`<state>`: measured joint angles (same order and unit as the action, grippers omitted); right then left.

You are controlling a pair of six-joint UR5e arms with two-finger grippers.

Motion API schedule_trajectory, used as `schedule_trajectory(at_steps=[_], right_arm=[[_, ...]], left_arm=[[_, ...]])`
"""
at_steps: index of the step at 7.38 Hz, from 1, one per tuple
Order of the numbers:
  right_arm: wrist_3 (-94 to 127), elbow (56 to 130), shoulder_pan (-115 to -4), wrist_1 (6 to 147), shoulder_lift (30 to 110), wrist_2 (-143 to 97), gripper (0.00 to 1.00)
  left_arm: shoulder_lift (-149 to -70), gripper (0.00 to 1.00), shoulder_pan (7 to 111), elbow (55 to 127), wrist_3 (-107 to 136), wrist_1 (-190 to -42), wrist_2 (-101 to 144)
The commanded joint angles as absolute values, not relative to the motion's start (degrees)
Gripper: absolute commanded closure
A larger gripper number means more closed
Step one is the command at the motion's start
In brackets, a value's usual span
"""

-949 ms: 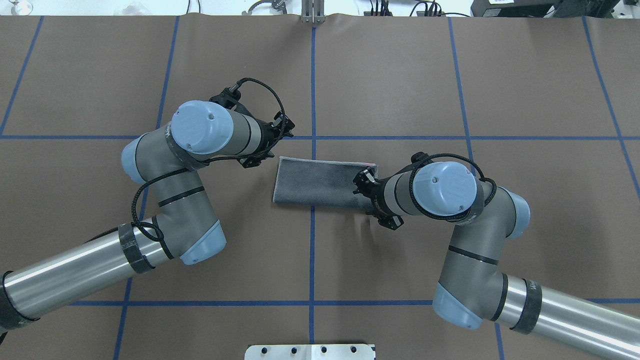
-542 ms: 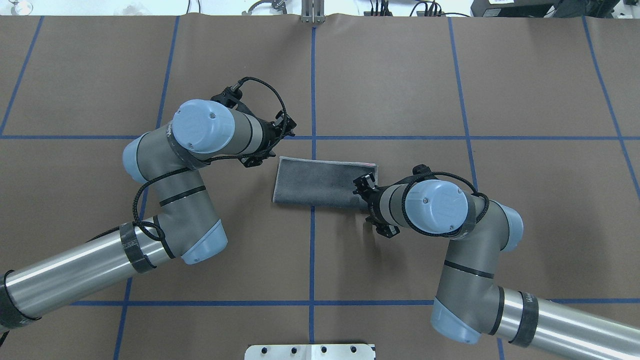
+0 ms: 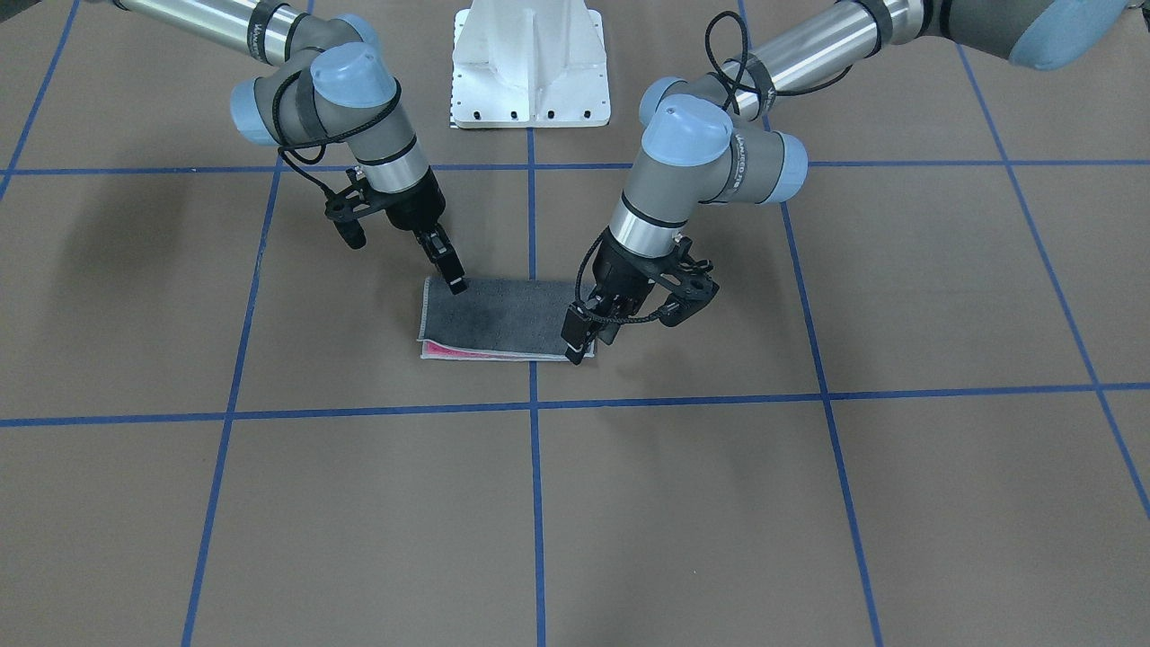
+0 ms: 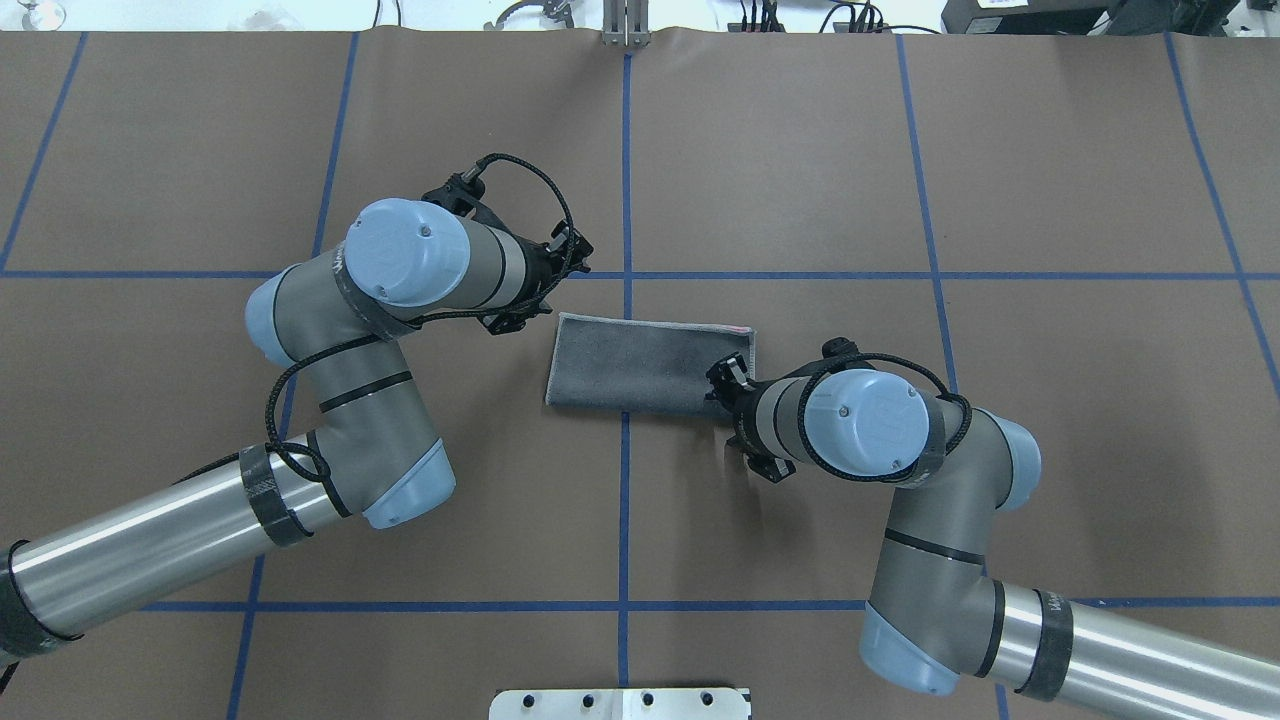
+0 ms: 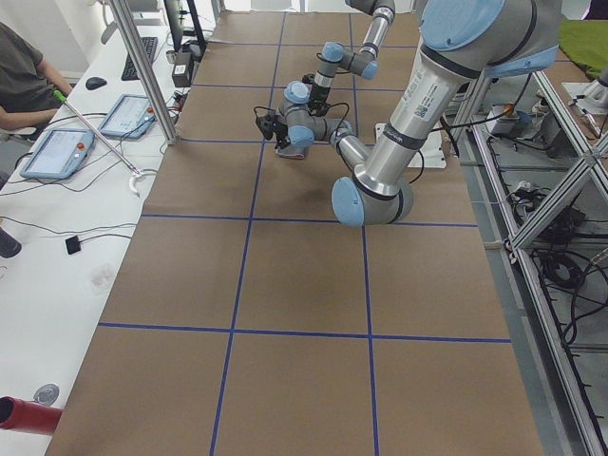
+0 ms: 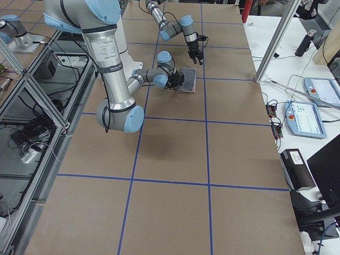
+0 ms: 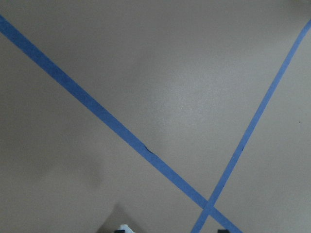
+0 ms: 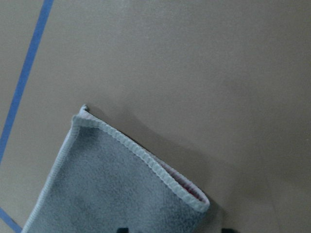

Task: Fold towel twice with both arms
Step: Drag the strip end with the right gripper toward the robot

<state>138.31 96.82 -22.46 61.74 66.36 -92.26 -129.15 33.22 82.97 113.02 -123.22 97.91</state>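
Observation:
The towel [image 3: 503, 316] lies flat near the table's middle as a long rectangle, dark grey face up, with a pink strip showing along its far edge. It also shows as the towel [image 4: 640, 365] from overhead. My left gripper [image 3: 575, 343] stands at its far left corner, open, with only bare table in the left wrist view. My right gripper [image 3: 455, 282] hangs at the near right corner, open. The right wrist view shows the towel [image 8: 107, 189] corner with its light stitched edge and pink between the layers.
Blue tape lines [image 4: 626, 180] cross the brown table cover. The white pedestal base [image 3: 530, 63] stands at the robot's side of the table. A person [image 5: 24, 81] sits at a side bench with tablets, beyond the table's far edge.
My right arm has come down slightly at the towel's near right corner. The left arm and the towel have hardly moved.

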Motion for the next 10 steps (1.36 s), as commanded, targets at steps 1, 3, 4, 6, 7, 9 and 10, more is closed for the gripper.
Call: schedule_trajectory(at_steps=[1,3,4,6,7,9,10], right_arm=[[138.3,97.0,-22.2,61.8,66.4,-92.2,0.93],[138.3,97.3,-22.3,61.8,66.5,-92.2,1.00],[138.2,97.5,-22.4,61.8,66.4,-92.3,1.00],[138.1,97.4,-22.4,61.8,66.5,-92.4,1.00],[137.9,98.1,-22.8,61.9,66.5,-92.8,1.00],[138.0,103.1,-22.9,62.7,69.8,-93.1,1.00],[138.2,106.8,-22.0,65.7,71.2,-93.8,1.00]], left_arm=[[-129.1,0.30,33.2,83.0,113.0,-123.2,97.9],[-129.2,0.30,33.2,83.0,113.0,-123.3,97.9],[-129.2,0.30,33.2,83.0,113.0,-123.3,97.9],[-129.2,0.30,33.2,83.0,113.0,-123.3,97.9],[-129.2,0.30,33.2,83.0,113.0,-123.3,97.9],[-129.2,0.30,33.2,83.9,112.9,-123.3,98.0],[-128.9,0.30,33.2,85.3,112.9,-123.1,98.1]])
